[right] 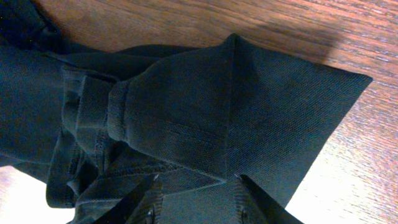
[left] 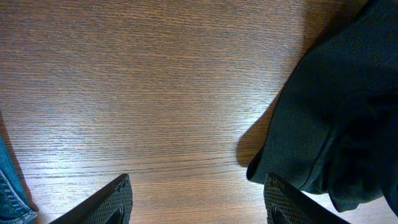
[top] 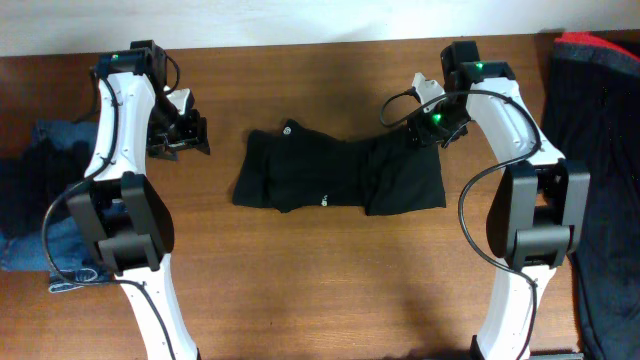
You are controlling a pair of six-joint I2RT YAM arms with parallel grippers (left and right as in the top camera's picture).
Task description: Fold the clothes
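Note:
A wide black garment (top: 340,175) with small white logo prints lies partly folded in the middle of the wooden table. My left gripper (top: 185,135) is open and empty over bare wood just left of it; the left wrist view shows its jaws (left: 199,193) wide apart and the garment's edge (left: 336,124) at the right. My right gripper (top: 425,125) is at the garment's far right corner. In the right wrist view its jaws (right: 199,186) are apart over a folded flap of the black fabric (right: 205,118), and a fold corner lies between the fingertips.
Blue denim jeans (top: 45,245) lie at the table's left edge, also in the left wrist view (left: 9,186). A dark fabric pile (top: 600,150) with a red piece (top: 600,42) covers the right edge. Bare wood (top: 330,290) lies in front of the garment.

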